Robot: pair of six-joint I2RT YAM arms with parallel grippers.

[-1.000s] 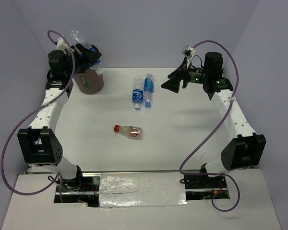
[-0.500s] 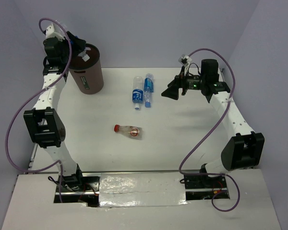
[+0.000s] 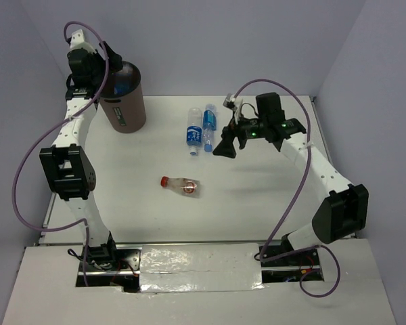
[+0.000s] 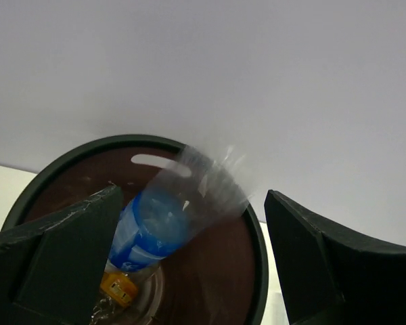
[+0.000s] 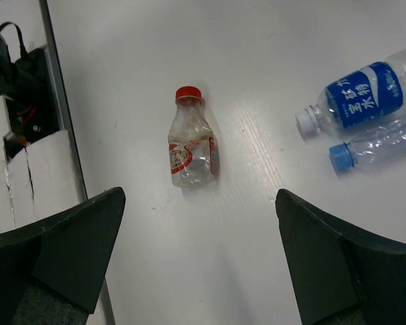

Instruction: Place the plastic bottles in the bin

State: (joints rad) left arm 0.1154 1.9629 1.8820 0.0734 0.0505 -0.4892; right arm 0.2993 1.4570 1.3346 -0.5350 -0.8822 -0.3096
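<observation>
Jaws of the left gripper (image 4: 193, 203) stand wide apart, holding nothing, just above the bin (image 4: 54, 157). A blurred blue-labelled bottle (image 4: 155, 227) lies tilted in its mouth, over a yellow-capped one (image 4: 118, 288). The right gripper (image 5: 197, 203), equally spread and empty, hangs over the table (image 5: 257, 40), where a red-capped bottle (image 5: 191, 149) lies on its side, apart from two more bottles (image 5: 362, 95) lying side by side

Chinese characters on blue-label bottle (image 5: 360, 97)

Upright brown bin (image 3: 127, 112) holds a tilted blue-label bottle (image 4: 155, 227). Side-by-side blue-label bottles (image 3: 194, 133) and a red-cap bottle (image 3: 183, 184) lie on the bench (image 3: 257, 196).
</observation>
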